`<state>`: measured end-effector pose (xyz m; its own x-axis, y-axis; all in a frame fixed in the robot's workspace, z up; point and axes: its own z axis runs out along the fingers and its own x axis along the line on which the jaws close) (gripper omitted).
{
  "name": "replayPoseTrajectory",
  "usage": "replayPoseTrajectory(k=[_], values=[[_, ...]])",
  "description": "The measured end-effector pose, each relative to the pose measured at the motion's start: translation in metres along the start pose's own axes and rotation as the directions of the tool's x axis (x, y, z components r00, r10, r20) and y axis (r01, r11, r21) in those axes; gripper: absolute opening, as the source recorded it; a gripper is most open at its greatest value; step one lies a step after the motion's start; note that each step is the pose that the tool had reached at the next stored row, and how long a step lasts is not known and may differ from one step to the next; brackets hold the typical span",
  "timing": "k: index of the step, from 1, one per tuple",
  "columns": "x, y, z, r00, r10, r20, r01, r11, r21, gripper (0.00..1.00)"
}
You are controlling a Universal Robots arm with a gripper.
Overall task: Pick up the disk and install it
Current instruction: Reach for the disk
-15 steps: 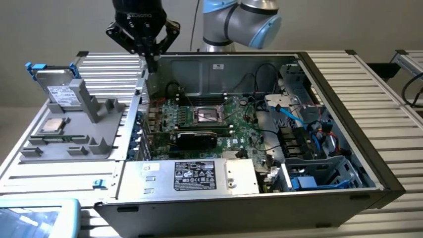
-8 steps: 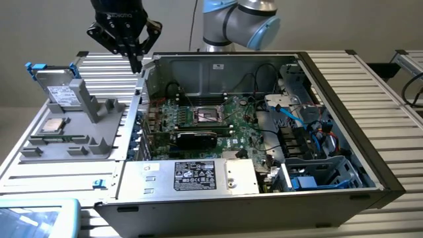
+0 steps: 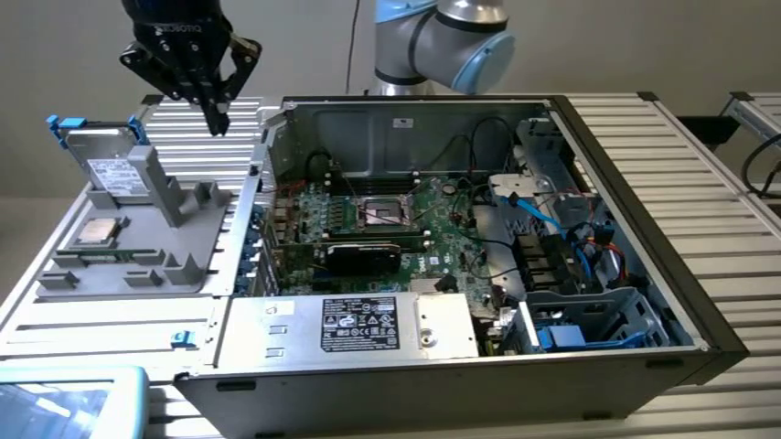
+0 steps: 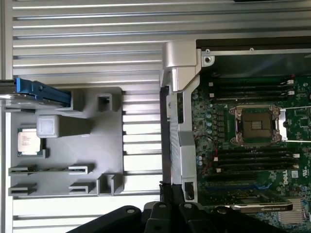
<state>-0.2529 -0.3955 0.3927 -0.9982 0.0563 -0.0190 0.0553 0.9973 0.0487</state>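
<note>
Claw (image 3: 219,123) hangs in the air at the end of the arm (image 3: 440,41). Its fingers point down and are pressed together at the tips, with nothing between them. It touches nothing.

Disk (image 3: 108,172): below the claw, off to the exterior view's left and well apart from it. It stands on edge, leaning a little, in an end slot of a grey plastic fixture (image 3: 183,238) that rests on the ribbed bench (image 3: 720,183). The white label faces outward. The blue carrier shows along the upper edge and at one corner. From the wrist camera the disk appears edge-on, with the carrier as a blue strip at the fixture's rim.

Processor chip (image 3: 98,233): small, square and silver, lying flat in a pocket of the same fixture, farther from the claw than the disk.

Computer case (image 3: 403,128): open, lying on its side, below the claw and to the exterior view's right. Its near wall is just beside the fixture. Inside is a green motherboard (image 3: 452,238) with a metal-framed processor socket (image 3: 384,212), memory slots on either side, and black and blue cables. A silver box with a black label (image 3: 366,325) sits along the front edge. A grey drive cage (image 3: 598,315) with blue parts occupies the corner farthest from the claw.

Looking down from the wrist, the fixture and the case wall lie side by side beneath the claw.
</note>
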Motion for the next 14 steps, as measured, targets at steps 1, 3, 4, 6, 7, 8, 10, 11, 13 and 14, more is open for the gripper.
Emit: replayPoseTrajectory(k=[1,3,4,6,7,8,10,11,13,14], values=[[0.005,-0.0001,-0.0001,1.0000,0.000,0.0000,0.000,1.0000,0.0000,0.11],[0.014,-0.0004,-0.0003,1.0000,0.000,0.0000,0.000,1.0000,0.0000,0.11],[0.018,-0.0006,-0.0004,1.0000,0.000,0.0000,0.000,1.0000,0.0000,0.11],[0.027,-0.0005,-0.0006,1.0000,0.000,-0.0007,0.000,1.0000,0.0000,0.11],[0.032,0.0000,-0.0006,1.0000,0.000,-0.0016,0.000,1.0000,0.0001,0.11],[0.035,0.0017,-0.0006,1.0000,0.000,-0.0026,0.000,1.0000,0.0003,0.11],[0.039,0.0078,-0.0003,1.0000,0.000,-0.0029,0.000,1.0000,0.0003,0.11],[0.041,0.0113,-0.0002,1.0000,0.000,-0.0031,0.000,1.0000,0.0004,0.11],[0.044,0.0185,0.0001,1.0000,0.000,-0.0035,0.000,1.0000,0.0005,0.11],[0.047,0.0212,0.0002,1.0000,0.000,-0.0034,0.000,1.0000,0.0005,0.11]])
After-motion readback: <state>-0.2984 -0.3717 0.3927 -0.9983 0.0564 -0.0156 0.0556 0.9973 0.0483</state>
